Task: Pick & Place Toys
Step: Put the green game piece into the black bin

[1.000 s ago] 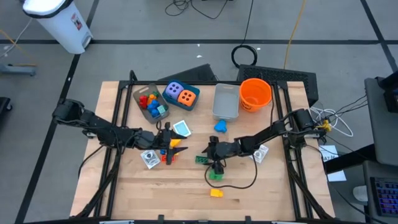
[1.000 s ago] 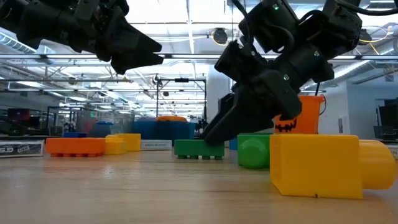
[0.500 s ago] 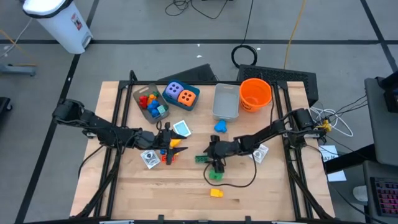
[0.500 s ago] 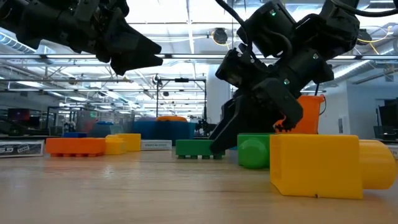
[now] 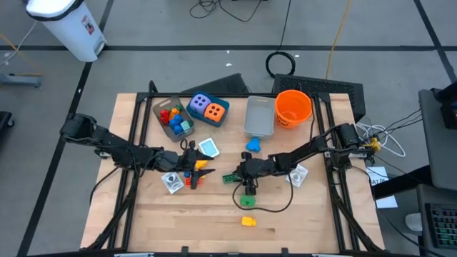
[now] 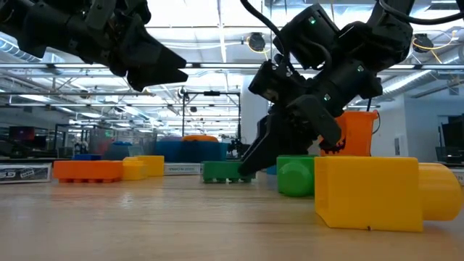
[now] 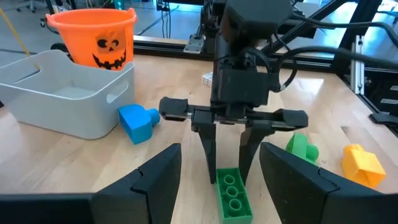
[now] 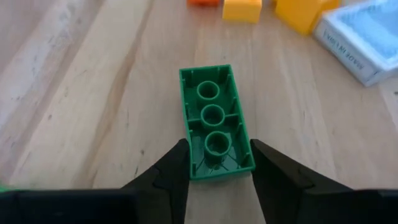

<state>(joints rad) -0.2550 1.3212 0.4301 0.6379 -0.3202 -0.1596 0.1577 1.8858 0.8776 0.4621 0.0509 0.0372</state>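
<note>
A green brick lies on the table near its middle, hollow underside up. My right gripper reaches in from the table's right, and its two fingers have closed on the brick's near end. In the left wrist view the same brick shows between those fingers. My left gripper hangs open above an orange brick and a yellow brick, left of the green brick, with nothing between its fingers. A blue brick, a round green brick and a second yellow brick lie loose nearby. My right gripper pinches the green brick's two long sides between its fingers, at the end nearest the gripper. The fingers slant down from the table's right side and point along the brick. The brick lies flat on the table.
At the far edge stand a small tray of bricks, a purple die, an orange die, a grey bin and an orange bucket. Cards lie at the middle, left and right.
My right gripper's fingers have drawn together onto the green brick's sides. The brick has stayed on the table.
</note>
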